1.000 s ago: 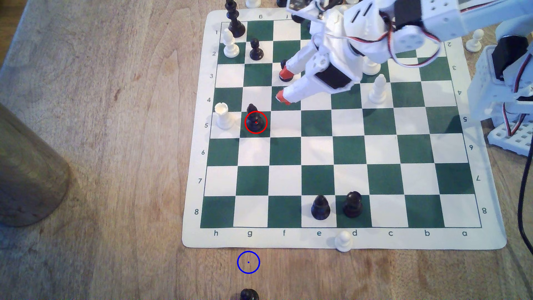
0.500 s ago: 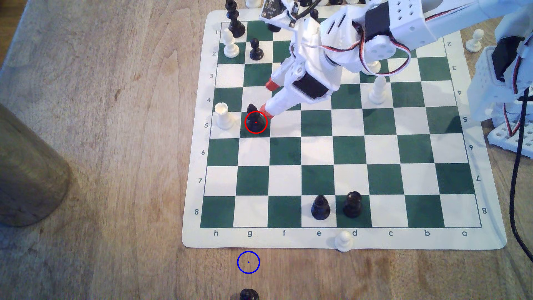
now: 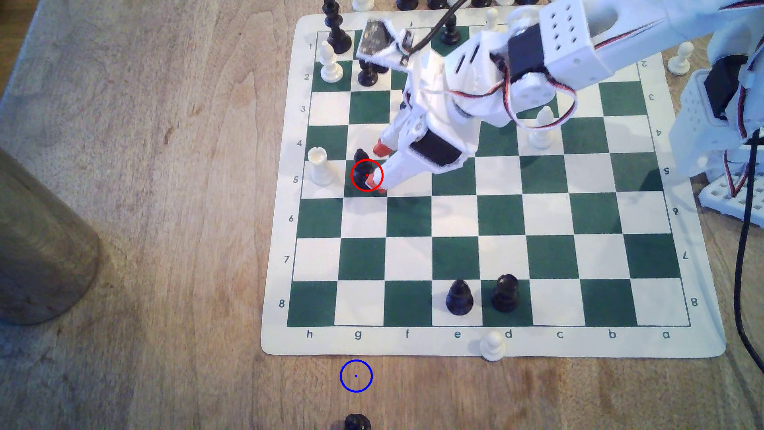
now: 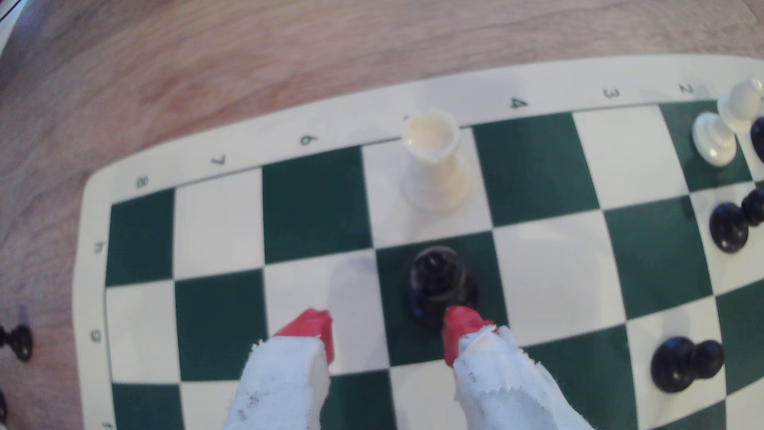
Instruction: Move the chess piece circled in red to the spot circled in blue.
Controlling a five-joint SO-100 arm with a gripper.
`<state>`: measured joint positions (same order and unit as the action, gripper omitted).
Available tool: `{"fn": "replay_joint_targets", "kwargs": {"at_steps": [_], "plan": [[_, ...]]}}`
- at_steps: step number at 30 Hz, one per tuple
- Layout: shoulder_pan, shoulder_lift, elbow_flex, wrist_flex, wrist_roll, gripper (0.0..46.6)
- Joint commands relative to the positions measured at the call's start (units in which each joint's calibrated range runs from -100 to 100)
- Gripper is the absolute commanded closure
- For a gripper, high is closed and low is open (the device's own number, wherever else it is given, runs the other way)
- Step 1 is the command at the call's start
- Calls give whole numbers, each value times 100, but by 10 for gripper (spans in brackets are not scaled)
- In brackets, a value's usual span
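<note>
While spread open, red-tipped white pincer (image 3: 377, 166) flanking short glossy black knob-topped chess piece (image 3: 361, 170) left of frame centre, no grip; thin blue ring (image 3: 356, 376) on lower table.

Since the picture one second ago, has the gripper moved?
Yes. In the exterior view the gripper has come toward that view's lower left, from around rows 3 and 4 to the circled black bishop beside the white rook.

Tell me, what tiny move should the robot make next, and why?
Probably shift the end effector sideways to centre on the black bishop. It is open, but one red fingertip sits against the bishop's base rather than beside it, so closing now would likely miss.
</note>
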<state>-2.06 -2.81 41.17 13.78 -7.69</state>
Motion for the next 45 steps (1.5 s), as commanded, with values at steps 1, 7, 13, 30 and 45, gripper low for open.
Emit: {"fn": "replay_joint_targets", "kwargs": {"at_steps": [1,7,13,30,45], "plan": [[46,-42,-508,-142,-5,306],[70,60,-717,-142,10,311],[148,272,-853,-199,34,310],[234,697,-1161,-371,54,329],[210,705,-1170,-314,54,400]]}}
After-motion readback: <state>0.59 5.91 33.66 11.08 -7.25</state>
